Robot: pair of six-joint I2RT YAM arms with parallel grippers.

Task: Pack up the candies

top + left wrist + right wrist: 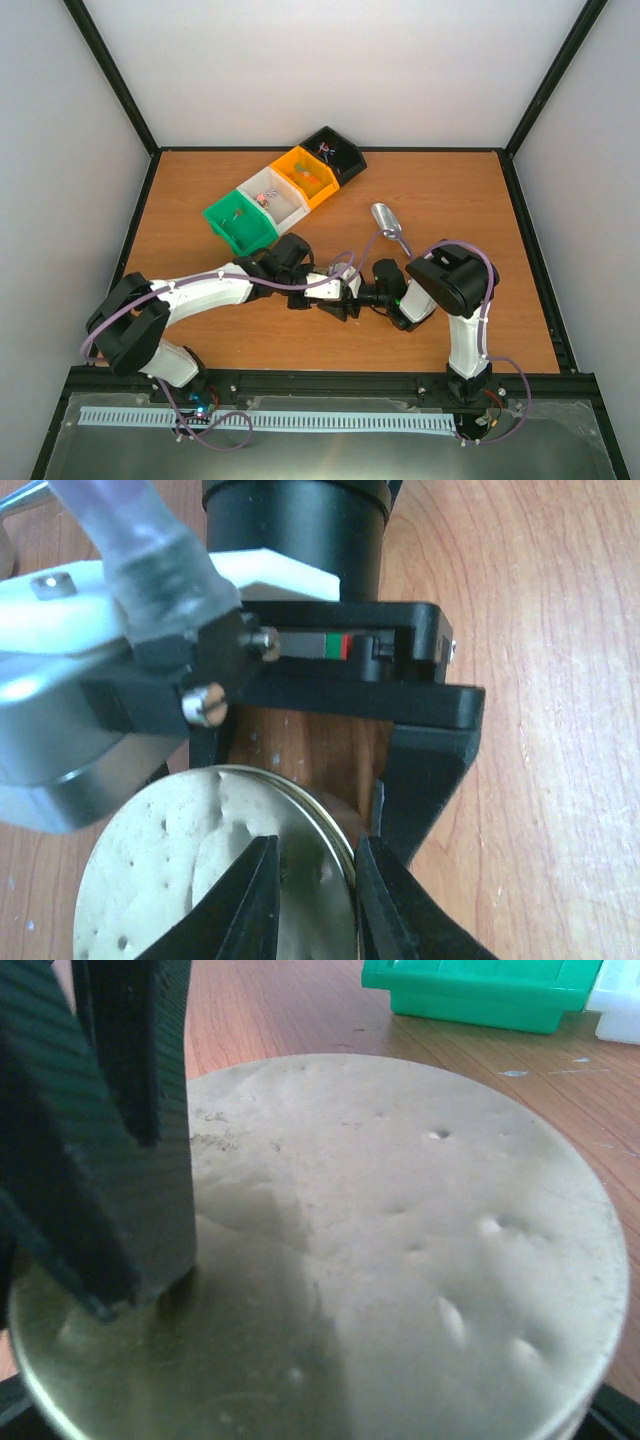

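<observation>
The candies are tiny wrapped bits lying in the bins: some in the white bin (263,198), some in the orange bin (303,171) and some in the black bin (327,150). Both grippers meet near the table's middle over a round gold lid (170,880) (400,1240). My left gripper (324,292) (315,845) straddles the lid's rim, one finger on the dimpled face and one outside the rim, with a narrow gap left. My right gripper (368,294) spans the lid's width, and its finger (430,770) lies against the rim.
A green bin (238,222) heads the diagonal row of four bins at the back centre. A shiny metal scoop (390,226) lies just beyond the grippers, to the right of the bins. Walls close the table on three sides.
</observation>
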